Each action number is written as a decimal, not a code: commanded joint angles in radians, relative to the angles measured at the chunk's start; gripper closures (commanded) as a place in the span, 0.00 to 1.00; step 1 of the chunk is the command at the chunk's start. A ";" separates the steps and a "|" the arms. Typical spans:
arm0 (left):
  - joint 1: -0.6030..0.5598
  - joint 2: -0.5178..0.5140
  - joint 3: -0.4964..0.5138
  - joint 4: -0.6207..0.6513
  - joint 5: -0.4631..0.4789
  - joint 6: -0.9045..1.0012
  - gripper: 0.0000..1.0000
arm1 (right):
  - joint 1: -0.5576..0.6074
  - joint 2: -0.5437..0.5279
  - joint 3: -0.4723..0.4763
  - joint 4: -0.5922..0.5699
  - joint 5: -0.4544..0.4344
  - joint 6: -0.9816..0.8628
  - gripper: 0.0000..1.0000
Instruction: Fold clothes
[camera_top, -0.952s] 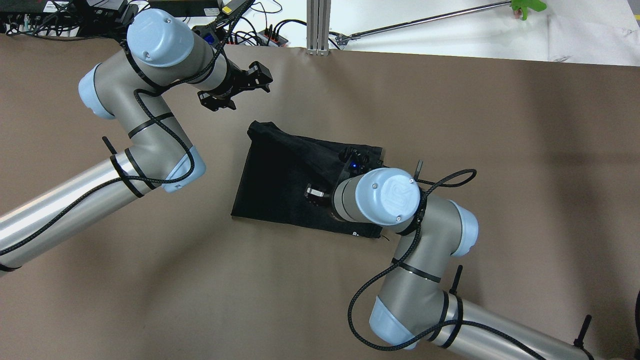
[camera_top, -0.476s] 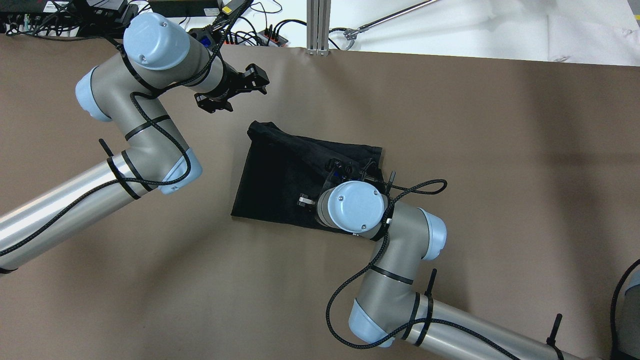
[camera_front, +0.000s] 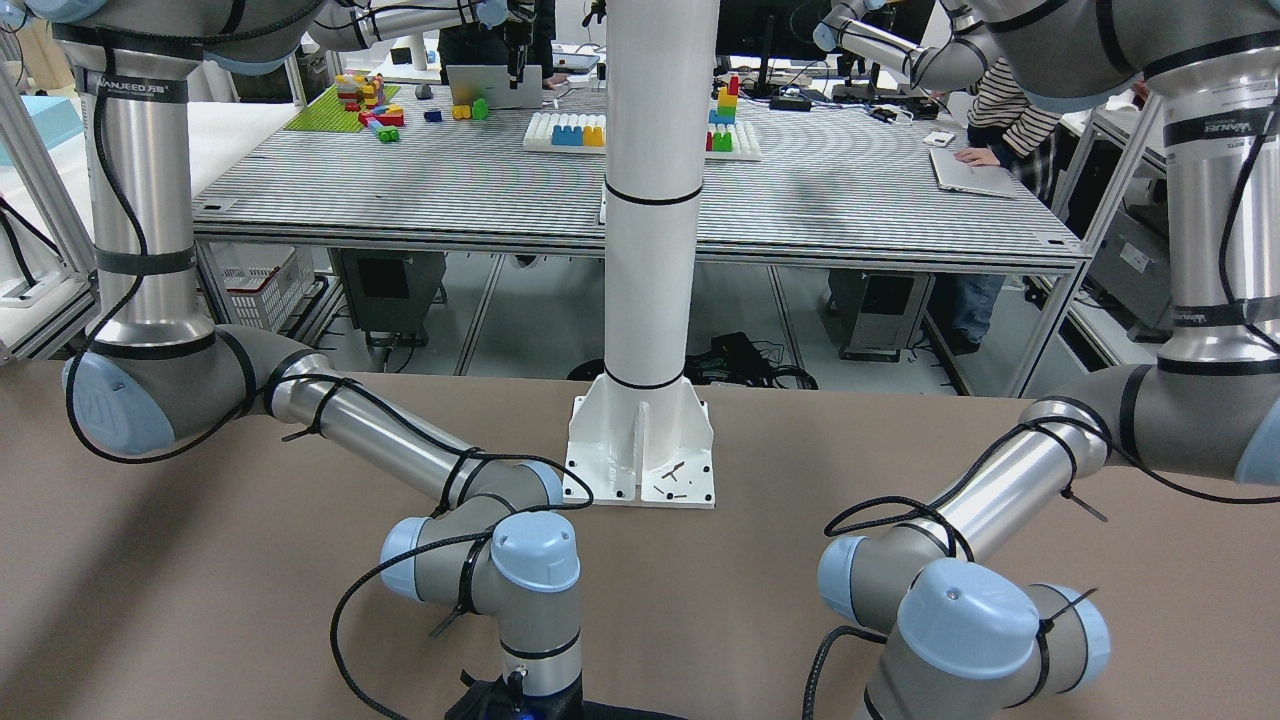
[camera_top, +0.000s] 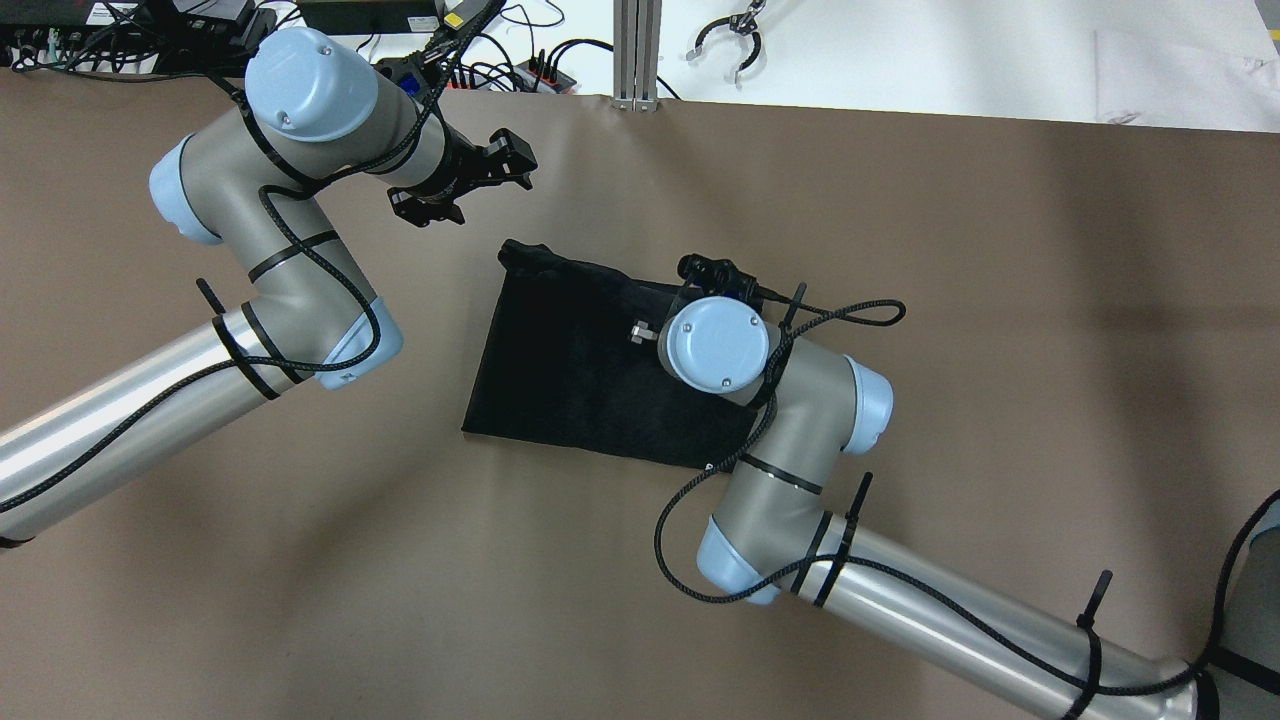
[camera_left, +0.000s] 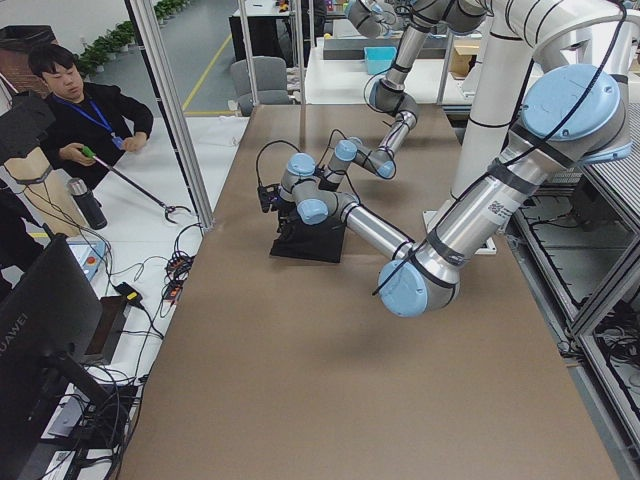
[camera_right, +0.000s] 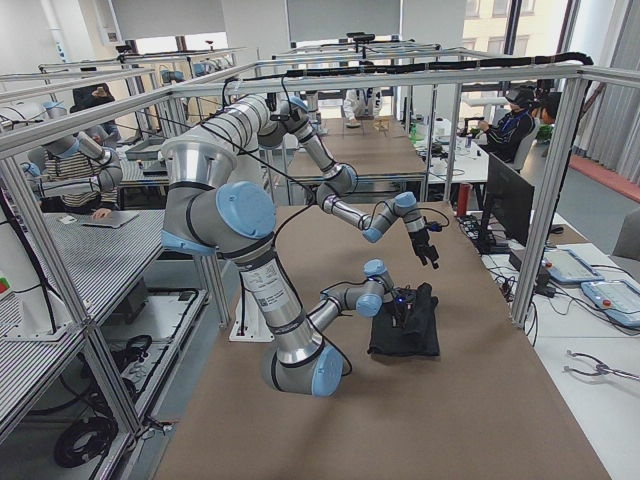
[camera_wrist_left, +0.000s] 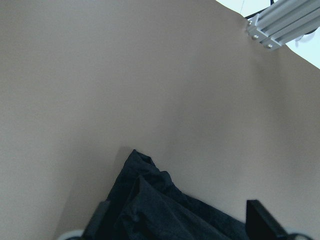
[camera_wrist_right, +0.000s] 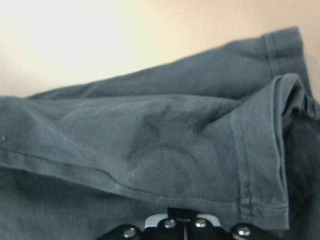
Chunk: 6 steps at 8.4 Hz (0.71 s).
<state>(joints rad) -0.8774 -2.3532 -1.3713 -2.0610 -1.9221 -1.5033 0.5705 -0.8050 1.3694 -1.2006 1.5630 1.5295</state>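
Clothes (camera_top: 560, 370), limp & light, lay part-folded mid-worktop (camera_top: 1000, 300), prob. best pinched at the hemmed far edge; left hand (camera_top: 460, 185) hung wide open, empty, nr its far corner; right hand (camera_top: 712, 275) over that edge, shut.

right gripper (camera_top: 715, 275): moved to far hem | garment (camera_top: 570, 360): diagonal ridge flattened beside it | grabber claw (camera_top: 735, 40): moved slightly right

Black garment (camera_top: 560, 370): soft matte cloth, lightly creased, stitched hems. Table (camera_top: 1000, 350): smooth matte brown covering. Robot arms (camera_top: 100, 440): brushed silver metal tubes, matte grey joint housings, glossy pale-blue plastic caps, black braided cable sleeving. White pillar (camera_front: 648, 250): smooth, glossy painted finish.
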 joint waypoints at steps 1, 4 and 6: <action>0.000 0.000 0.000 0.001 0.000 0.000 0.06 | 0.133 0.088 -0.194 0.070 0.005 -0.067 1.00; 0.008 0.026 -0.032 -0.004 0.009 0.000 0.06 | 0.288 0.187 -0.378 0.119 0.008 -0.118 1.00; 0.090 0.026 -0.041 -0.004 0.043 0.002 0.10 | 0.295 0.195 -0.333 0.119 0.055 -0.118 0.21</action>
<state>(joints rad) -0.8580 -2.3301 -1.4022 -2.0640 -1.9099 -1.5032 0.8442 -0.6219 1.0095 -1.0848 1.5759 1.4166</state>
